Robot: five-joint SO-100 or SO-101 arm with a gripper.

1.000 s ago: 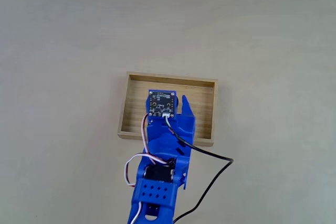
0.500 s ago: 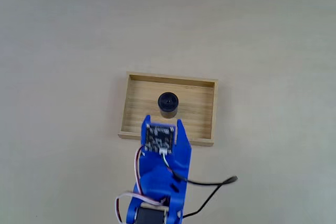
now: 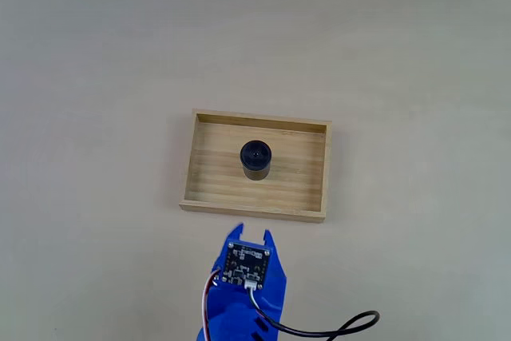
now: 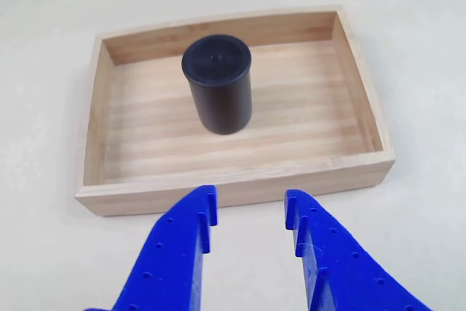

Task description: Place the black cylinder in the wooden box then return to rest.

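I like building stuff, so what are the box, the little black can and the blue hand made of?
The wooden box looks like pale, unvarnished wood with visible grain stripes. The black cylinder seems to be matte plastic, smooth and dull. The blue hand looks like hard plastic, probably printed, dotted with small holes.

A pale beige table (image 3: pixel 96 77) carries the wooden box (image 3: pixel 196 167) and a black cable (image 3: pixel 335 330).

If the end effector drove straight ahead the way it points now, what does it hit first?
Probably the near wall of the wooden box, straight ahead of the open end effector. The black cylinder stands upright behind that wall. Height is unclear, so it might pass above the wall.
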